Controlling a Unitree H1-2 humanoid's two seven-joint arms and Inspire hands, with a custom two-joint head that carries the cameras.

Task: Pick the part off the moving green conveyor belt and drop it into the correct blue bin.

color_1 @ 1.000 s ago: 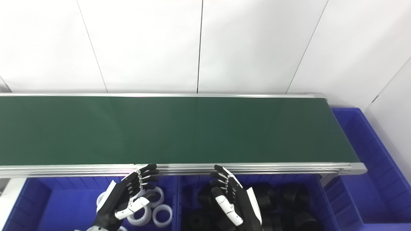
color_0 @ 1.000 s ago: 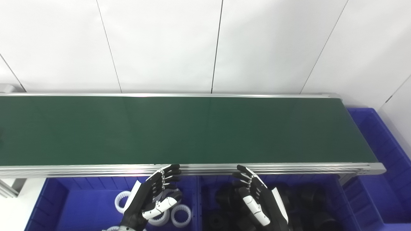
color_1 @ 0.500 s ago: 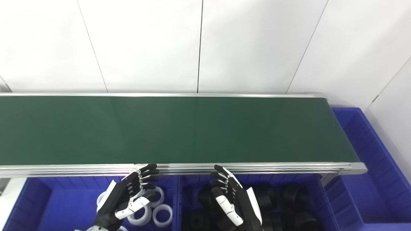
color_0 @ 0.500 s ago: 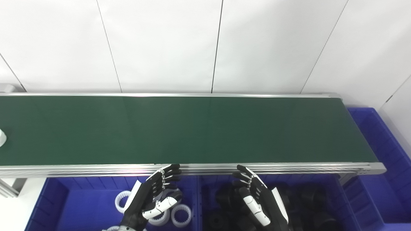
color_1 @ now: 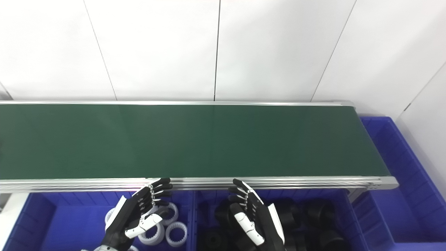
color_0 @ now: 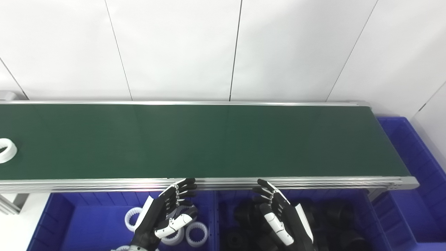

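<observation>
A white ring part lies on the green conveyor belt at the far left edge of the left eye view; the right eye view does not show it. My left hand hovers open over the left blue bin, which holds white rings. Over the middle blue bin, filled with black parts, my right hand is open too. Both hands hold nothing and sit just in front of the belt's near rail.
A third blue bin stands past the belt's right end. The aluminium rail runs along the belt's near edge, between the hands and the belt. A white panelled wall is behind the conveyor.
The white ring has come into view at the belt's left edge and moved to the right. Both hands have stayed still.
</observation>
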